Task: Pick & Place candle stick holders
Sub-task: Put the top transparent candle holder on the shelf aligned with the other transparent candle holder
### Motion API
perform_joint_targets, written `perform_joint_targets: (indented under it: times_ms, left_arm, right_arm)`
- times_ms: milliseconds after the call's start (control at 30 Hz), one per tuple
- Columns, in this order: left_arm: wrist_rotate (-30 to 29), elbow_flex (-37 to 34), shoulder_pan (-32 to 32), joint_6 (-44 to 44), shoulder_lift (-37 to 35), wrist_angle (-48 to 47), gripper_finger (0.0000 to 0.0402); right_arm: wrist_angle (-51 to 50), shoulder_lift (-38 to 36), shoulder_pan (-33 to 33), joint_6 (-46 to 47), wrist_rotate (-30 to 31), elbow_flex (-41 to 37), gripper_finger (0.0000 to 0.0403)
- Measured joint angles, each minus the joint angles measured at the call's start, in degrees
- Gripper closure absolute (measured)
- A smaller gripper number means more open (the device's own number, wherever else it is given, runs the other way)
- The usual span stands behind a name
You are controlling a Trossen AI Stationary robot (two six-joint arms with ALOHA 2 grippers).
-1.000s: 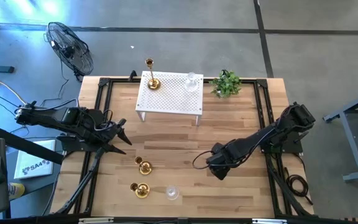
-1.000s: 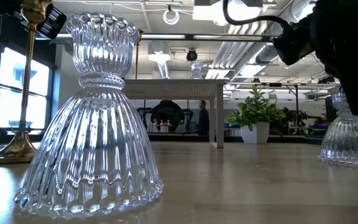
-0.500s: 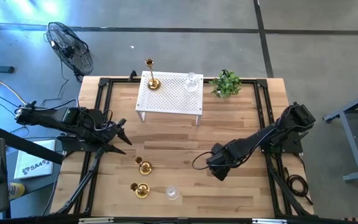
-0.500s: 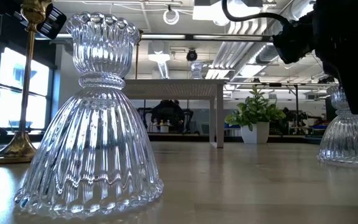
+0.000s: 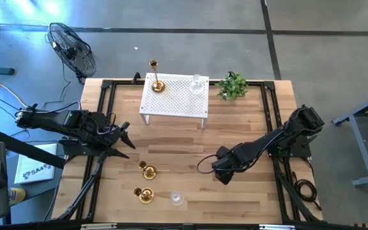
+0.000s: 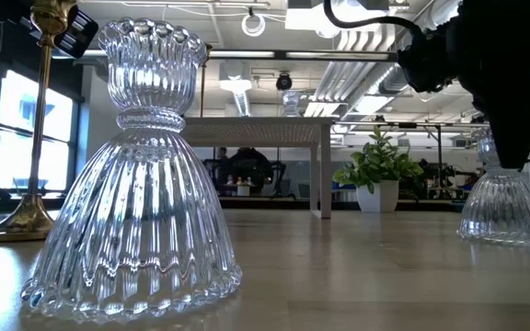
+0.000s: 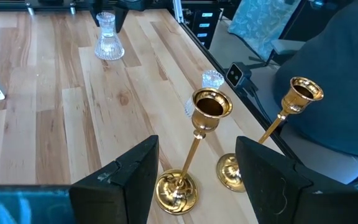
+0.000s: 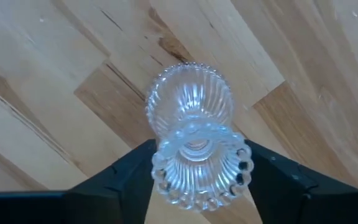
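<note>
**Glass holder under the right gripper, mid-counter**

The ribbed glass candle stick holder (image 8: 192, 134) stands upright on the counter (image 5: 248, 121), right of centre, with the right gripper (image 5: 222, 174) open around its beaded top. Bare wood surrounds it. Two brass holders (image 5: 147, 183) and another glass holder (image 5: 177, 199) stand by the near edge (well apart from it). The left gripper (image 5: 123, 140) hovers spread at the left edge.

Two holders (image 5: 147, 183) left of right end effector (image 5: 222, 171).

Robotics lab: exposed ceiling ducts (image 6: 375, 69).
</note>
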Motion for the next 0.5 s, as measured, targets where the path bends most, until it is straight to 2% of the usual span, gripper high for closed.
perform_joint_targets:
  times_ms: [100,267,500]
  left_arm:
    - [0.0,0.0,0.0,0.0,0.0,-0.4,0.0192]
    - [0.0,0.0,0.0,0.0,0.0,-0.3,0.0192]
    - [0.0,0.0,0.0,0.0,0.0,-0.3,0.0192]
  right_arm:
    - [0.5,0.0,0.0,-0.1,1.0,0.0,0.0192]
    - [1.3,0.0,-0.7,-1.6,1.5,0.0,0.0246]
    - [1.9,0.0,-1.9,-2.1,-0.1,0.0,0.0247]
